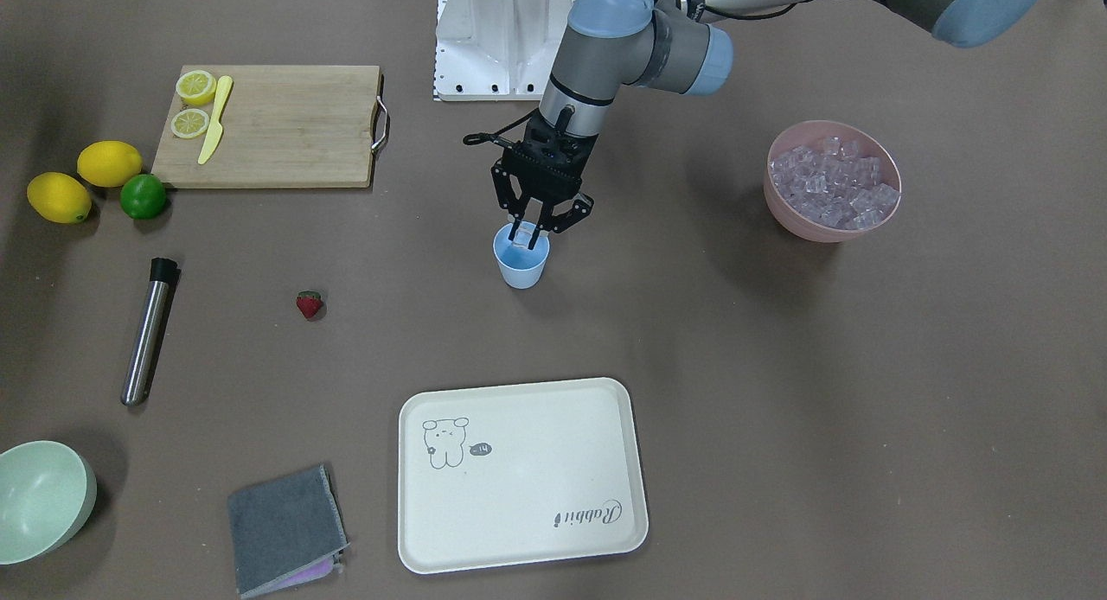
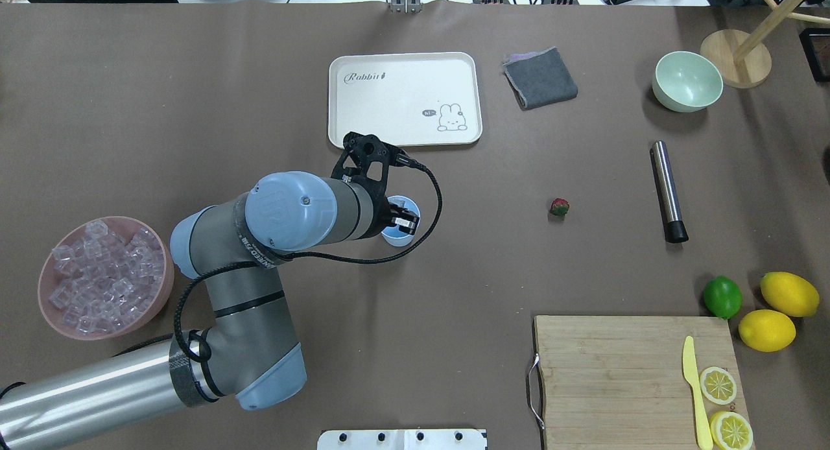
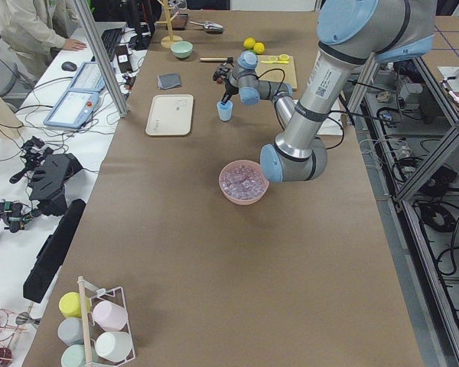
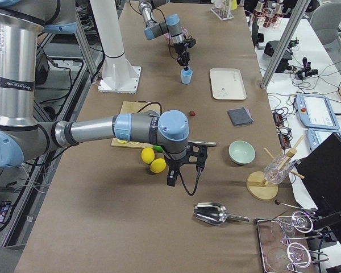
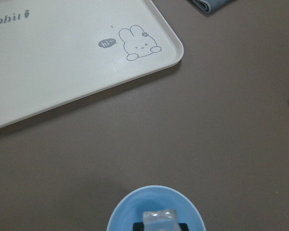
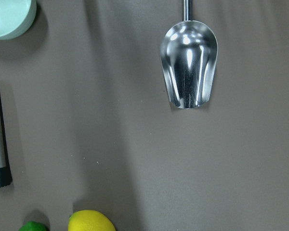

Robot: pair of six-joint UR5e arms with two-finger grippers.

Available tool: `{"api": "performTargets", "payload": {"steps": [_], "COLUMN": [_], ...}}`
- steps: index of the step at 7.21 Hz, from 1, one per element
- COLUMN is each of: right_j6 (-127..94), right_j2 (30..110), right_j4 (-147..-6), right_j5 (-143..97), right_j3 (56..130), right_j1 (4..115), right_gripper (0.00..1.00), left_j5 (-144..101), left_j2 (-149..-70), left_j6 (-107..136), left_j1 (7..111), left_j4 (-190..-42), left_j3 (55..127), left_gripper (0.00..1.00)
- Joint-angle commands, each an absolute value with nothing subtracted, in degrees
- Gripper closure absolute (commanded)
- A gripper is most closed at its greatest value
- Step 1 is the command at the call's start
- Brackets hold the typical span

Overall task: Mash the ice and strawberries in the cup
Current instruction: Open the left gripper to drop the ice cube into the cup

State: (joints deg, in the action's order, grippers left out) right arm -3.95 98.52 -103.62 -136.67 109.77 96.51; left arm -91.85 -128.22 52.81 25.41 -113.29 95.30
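Observation:
The light blue cup (image 1: 521, 270) stands mid-table; it also shows in the overhead view (image 2: 397, 238) and at the bottom of the left wrist view (image 5: 127, 211). My left gripper (image 1: 527, 232) hangs over the cup's mouth, shut on one clear ice cube (image 5: 160, 217). The heap of ice (image 1: 832, 185) fills a pink bowl (image 2: 48, 310). The small red strawberry (image 1: 309, 304) lies on the table, away from the cup (image 2: 559, 207). My right gripper (image 4: 171, 180) hovers near the lemons, seen only in the exterior right view; it is open.
A steel muddler (image 1: 147, 332), a white tray (image 1: 519, 475), a grey cloth (image 1: 284, 529) and a pale green bowl (image 1: 39, 499) lie around. A cutting board (image 1: 268, 124) has lemon halves and a yellow knife; whole lemons and a lime (image 1: 143, 195) lie beside it. A steel scoop (image 6: 189, 67) lies below my right wrist.

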Motion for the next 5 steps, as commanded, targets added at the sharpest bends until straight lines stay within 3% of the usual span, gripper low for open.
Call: {"api": "performTargets", "payload": {"steps": [1,4,5], "right_j6": [-3.96,-3.96,-3.96], "right_j2": [98.53,98.18,98.0], "right_j4": [-103.62,-103.62,-103.62], "right_j5": [-136.67,-136.67,-136.67], "right_j3": [109.78,109.86,109.86], "right_j1": [96.5,96.5,96.5], "right_gripper": [0.0,0.0,0.0], "left_j5": [-89.15,-92.17,-96.63], "left_j2": [-128.15,-127.8,-124.05], "left_j6": [52.91,52.3,52.12], "left_j1": [25.4,28.02,31.08], "left_j4": [-113.29,-112.59,-112.5], "left_j3": [95.19,97.98,101.22], "left_gripper": [0.03,0.03,0.03]}}
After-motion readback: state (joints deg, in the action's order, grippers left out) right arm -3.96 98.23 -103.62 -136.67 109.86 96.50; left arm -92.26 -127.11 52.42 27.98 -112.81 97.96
